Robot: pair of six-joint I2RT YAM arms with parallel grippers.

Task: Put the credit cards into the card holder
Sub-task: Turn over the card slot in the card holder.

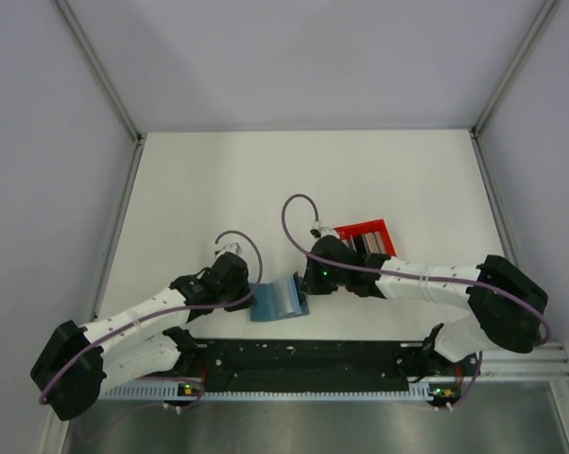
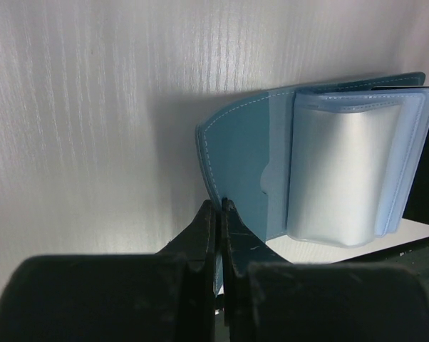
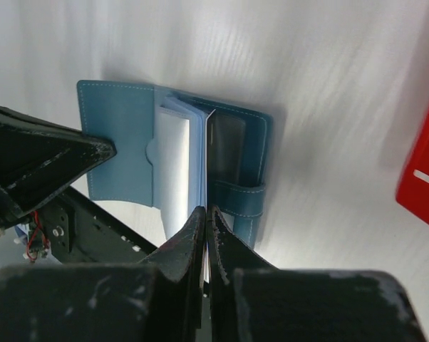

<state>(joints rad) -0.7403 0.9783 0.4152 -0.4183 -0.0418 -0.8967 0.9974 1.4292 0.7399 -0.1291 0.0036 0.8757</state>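
Fingers of your left arm pinch shut on the teal flap of the one card holder, which lies open on the white surface. Your right fingers sit shut at its near edge; their hold is unclear. One red tray lies nearby.

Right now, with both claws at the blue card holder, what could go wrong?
The left claw, shut, touches only the flap edge of the card holder, so the holder may slide or fold shut. Its clear sleeves bulge upward; the credit cards could snag or slip between them. The holder lies close to the near edge of the table, so a shove might tip it off.
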